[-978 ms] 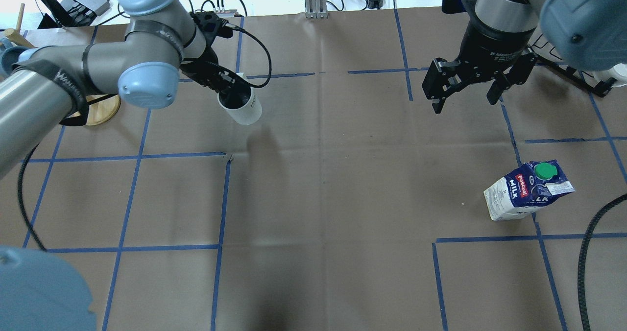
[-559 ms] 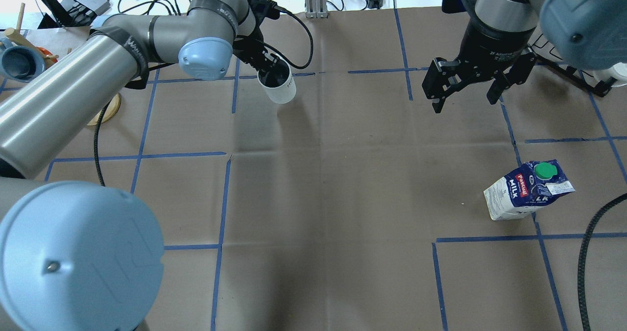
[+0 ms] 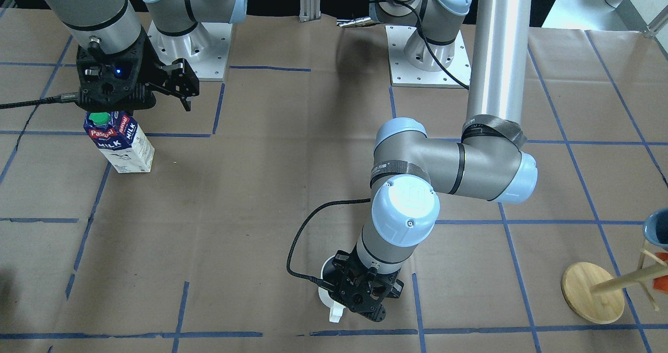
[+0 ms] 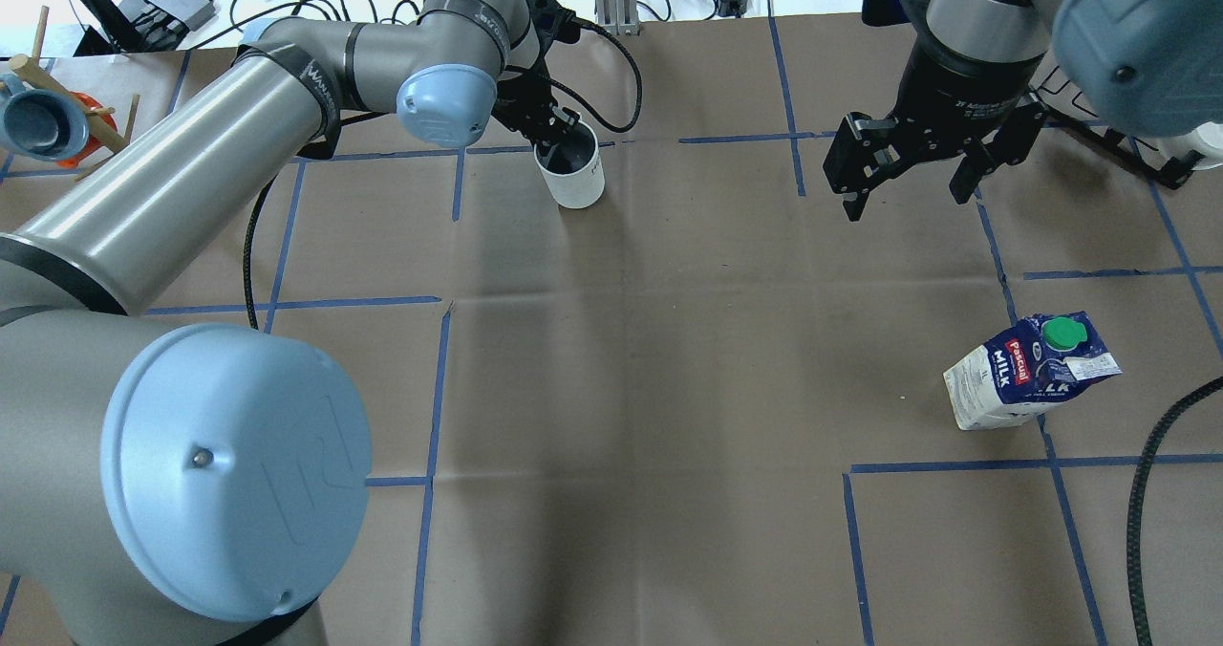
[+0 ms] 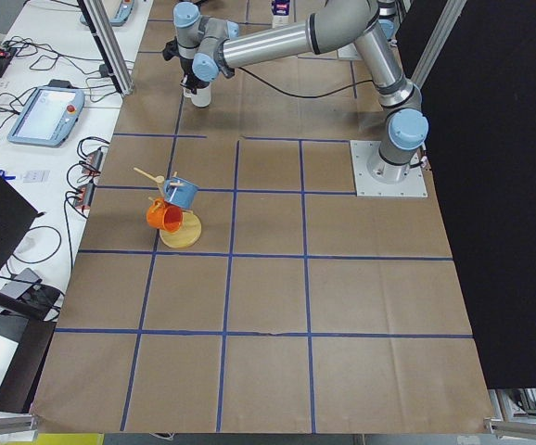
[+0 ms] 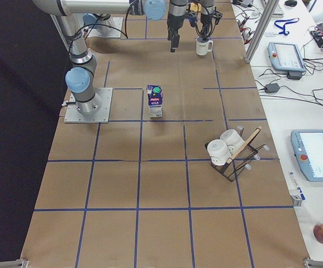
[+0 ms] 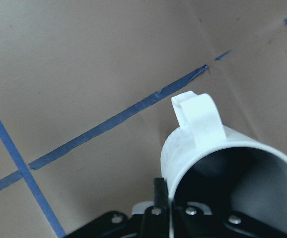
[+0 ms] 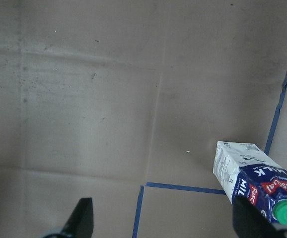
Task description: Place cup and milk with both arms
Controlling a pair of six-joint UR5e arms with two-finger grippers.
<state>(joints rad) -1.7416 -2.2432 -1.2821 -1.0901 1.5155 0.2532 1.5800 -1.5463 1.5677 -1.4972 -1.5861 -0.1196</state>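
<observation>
You are looking at two arms, the left arm [image 4: 172, 168] and the right arm [image 4: 975, 15], each carrying one gripper: the left gripper [image 4: 554, 135] and the right gripper [image 4: 906, 202]. You are seeing one cup [image 4: 573, 180] and one milk carton [image 4: 1022, 378]. One wooden stand [image 5: 180, 232] is holding two mugs, one blue mug [image 5: 182, 194] and one orange mug [image 5: 163, 216]. One wire rack [image 6: 237, 162] is carrying two white mugs [image 6: 216, 149]. Two touch-screen pendants [image 6: 286, 56] are lying beside it all.

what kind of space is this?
Likely a robotics lab: left arm and right arm bolted to a paper-covered table with a blue tape grid, teach pendants on the side bench.
</observation>
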